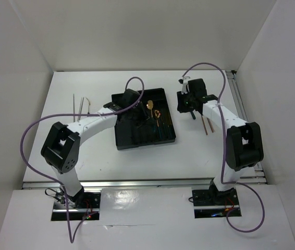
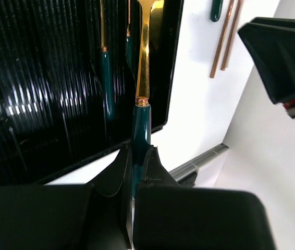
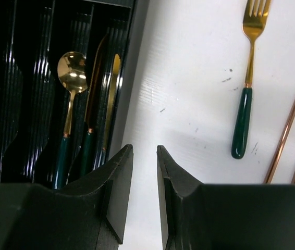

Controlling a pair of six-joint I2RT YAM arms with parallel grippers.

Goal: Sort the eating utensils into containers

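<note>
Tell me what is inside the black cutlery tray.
A gold spoon, a knife and a third green-handled piece lie side by side. The left arm hides the tray's far-left part from above.

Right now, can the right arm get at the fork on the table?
Probably yes. The right gripper is open and empty, the fork lies flat on bare table just ahead of it, and the copper chopsticks lie apart from the fork.

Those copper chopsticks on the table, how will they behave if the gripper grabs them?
Probably stiff: the copper chopsticks look like straight thin rods. Their shine suggests they are slippery. Thin and lying flat on the smooth table, they may roll when nudged.
</note>
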